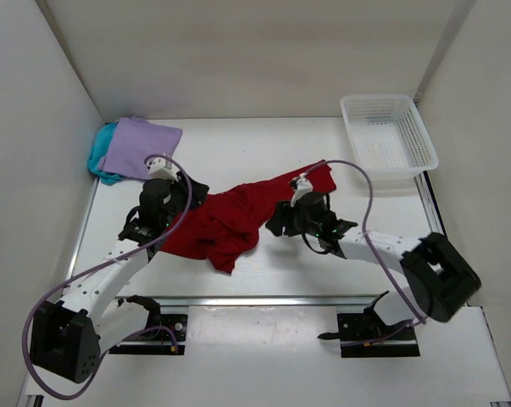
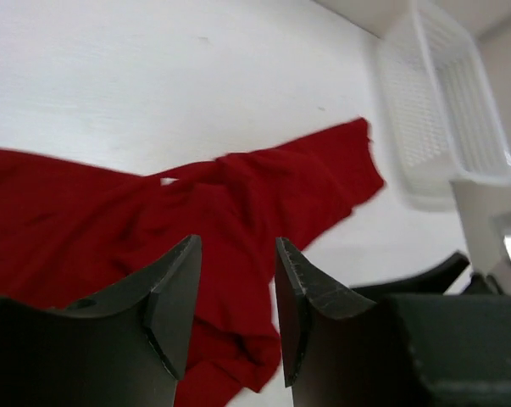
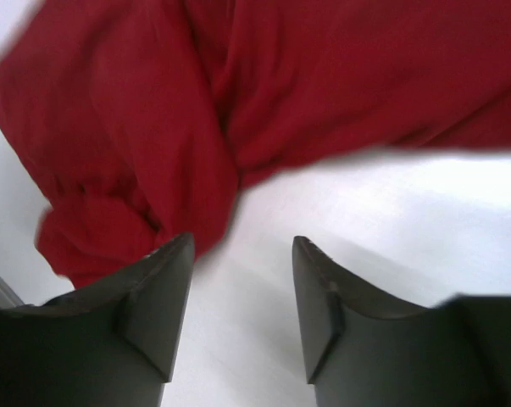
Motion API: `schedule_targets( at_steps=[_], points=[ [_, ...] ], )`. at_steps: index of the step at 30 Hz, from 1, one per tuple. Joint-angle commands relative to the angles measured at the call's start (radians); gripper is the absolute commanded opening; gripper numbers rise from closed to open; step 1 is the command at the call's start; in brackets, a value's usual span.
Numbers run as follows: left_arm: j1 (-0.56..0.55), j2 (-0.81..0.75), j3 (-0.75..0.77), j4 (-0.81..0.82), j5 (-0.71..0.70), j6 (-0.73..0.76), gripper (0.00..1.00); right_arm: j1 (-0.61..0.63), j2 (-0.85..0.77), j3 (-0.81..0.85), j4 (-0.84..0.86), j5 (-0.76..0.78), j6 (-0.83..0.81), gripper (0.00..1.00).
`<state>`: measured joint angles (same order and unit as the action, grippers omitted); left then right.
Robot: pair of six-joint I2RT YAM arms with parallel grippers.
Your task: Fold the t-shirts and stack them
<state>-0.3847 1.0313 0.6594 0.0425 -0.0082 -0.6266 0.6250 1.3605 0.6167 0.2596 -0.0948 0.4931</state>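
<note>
A deep red t-shirt (image 1: 230, 222) lies crumpled and spread out across the middle of the table. A pale lavender t-shirt (image 1: 141, 146) lies folded at the back left, on top of a teal t-shirt (image 1: 101, 161) whose edge pokes out. My left gripper (image 1: 191, 197) is at the red shirt's left end. In the left wrist view the left gripper (image 2: 236, 246) is open, with the red t-shirt (image 2: 238, 195) below it and nothing between its fingers. My right gripper (image 3: 241, 242) is open over bare table, just off the edge of the red t-shirt (image 3: 263, 93).
A white mesh basket (image 1: 387, 136) stands at the back right corner, also showing as the basket (image 2: 446, 102) in the left wrist view. White walls close in the table (image 1: 263, 153) on the left, back and right.
</note>
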Motion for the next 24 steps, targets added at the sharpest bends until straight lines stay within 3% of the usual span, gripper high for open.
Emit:
schedule_targets(
  at_steps=[1,5,9,10,13,14,18,22,23,24],
  points=[
    [0.061,-0.016,-0.066,-0.079,0.008,-0.007,0.5,0.071,0.092,0.061,0.067,-0.02,-0.039,0.54],
    [0.122,-0.017,-0.125,-0.072,-0.022,-0.013,0.51,0.128,0.222,0.152,0.021,0.006,-0.086,0.61],
    [0.152,0.041,-0.179,-0.029,-0.007,-0.035,0.5,0.116,0.318,0.192,0.033,-0.057,-0.071,0.52],
    [0.135,0.073,-0.184,-0.02,-0.016,-0.027,0.5,0.107,0.325,0.189,0.053,-0.101,-0.064,0.45],
    [0.122,0.119,-0.207,0.014,-0.026,-0.039,0.48,0.085,0.324,0.173,0.041,-0.106,-0.045,0.06],
    [0.121,0.142,-0.221,0.034,-0.021,-0.045,0.47,0.073,0.296,0.17,0.027,-0.08,-0.039,0.01],
    [0.101,0.188,-0.241,0.065,-0.012,-0.061,0.44,-0.013,0.126,0.072,-0.014,0.004,-0.008,0.0],
    [0.052,0.226,-0.238,0.066,-0.038,-0.059,0.41,-0.213,-0.153,-0.142,-0.046,-0.017,0.094,0.0],
    [0.052,0.228,-0.241,0.083,-0.03,-0.068,0.42,-0.266,-0.226,-0.208,-0.066,-0.002,0.119,0.01],
    [0.035,0.227,-0.245,0.086,-0.029,-0.07,0.42,-0.306,-0.289,-0.259,-0.075,0.01,0.137,0.12]
  ],
)
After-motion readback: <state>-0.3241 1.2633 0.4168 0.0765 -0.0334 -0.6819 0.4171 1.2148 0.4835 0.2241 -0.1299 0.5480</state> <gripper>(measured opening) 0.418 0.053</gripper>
